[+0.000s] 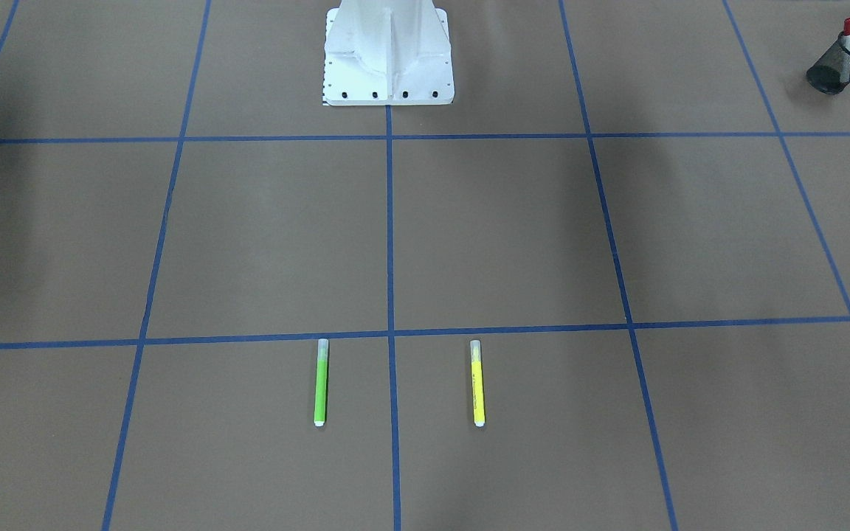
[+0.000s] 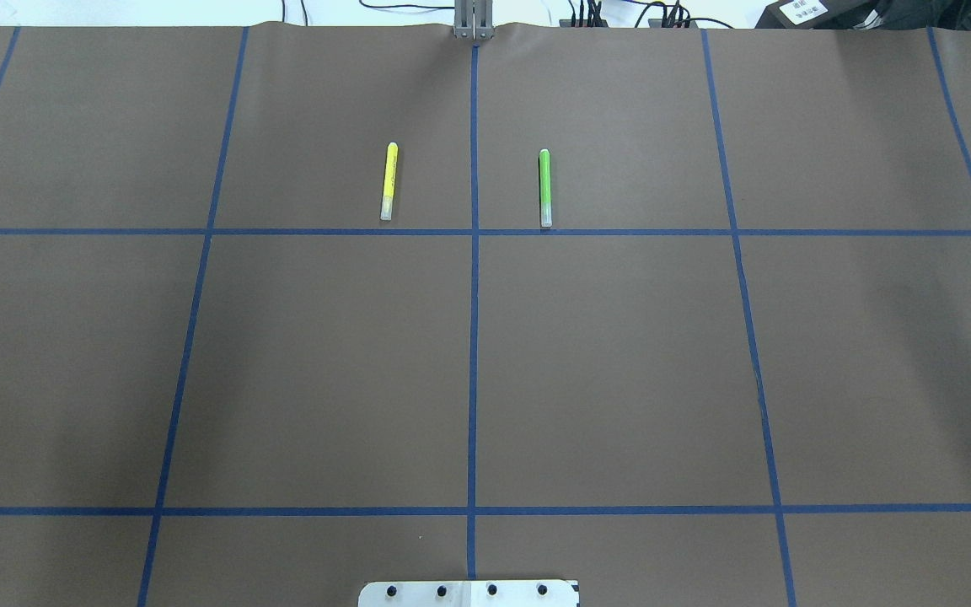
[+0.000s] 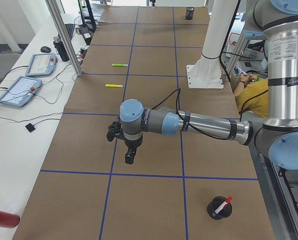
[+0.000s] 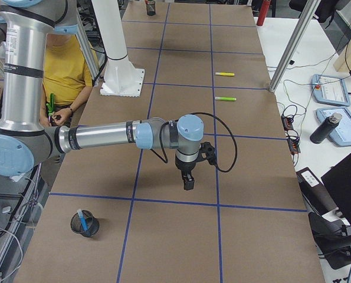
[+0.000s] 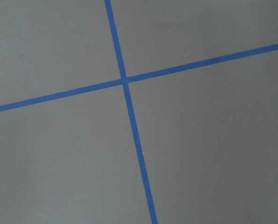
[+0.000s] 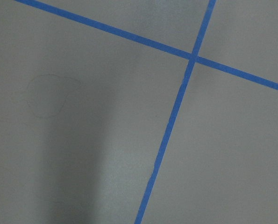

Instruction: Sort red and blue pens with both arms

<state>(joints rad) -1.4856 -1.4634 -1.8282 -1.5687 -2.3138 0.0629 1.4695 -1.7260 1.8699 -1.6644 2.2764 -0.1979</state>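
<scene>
We are seeing the red pen (image 1: 846, 50) standing in a black mesh cup (image 1: 827, 76) near the table's (image 1: 506, 236) robot-side corner on its left, and the blue pen (image 4: 88, 227) leaning in a second mesh cup (image 4: 75, 219) near the opposite robot-side corner. The left claw (image 3: 130, 158) and right claw (image 4: 188, 183) are hanging fingers-down above the table; we cannot tell whether they are apart or together.
</scene>
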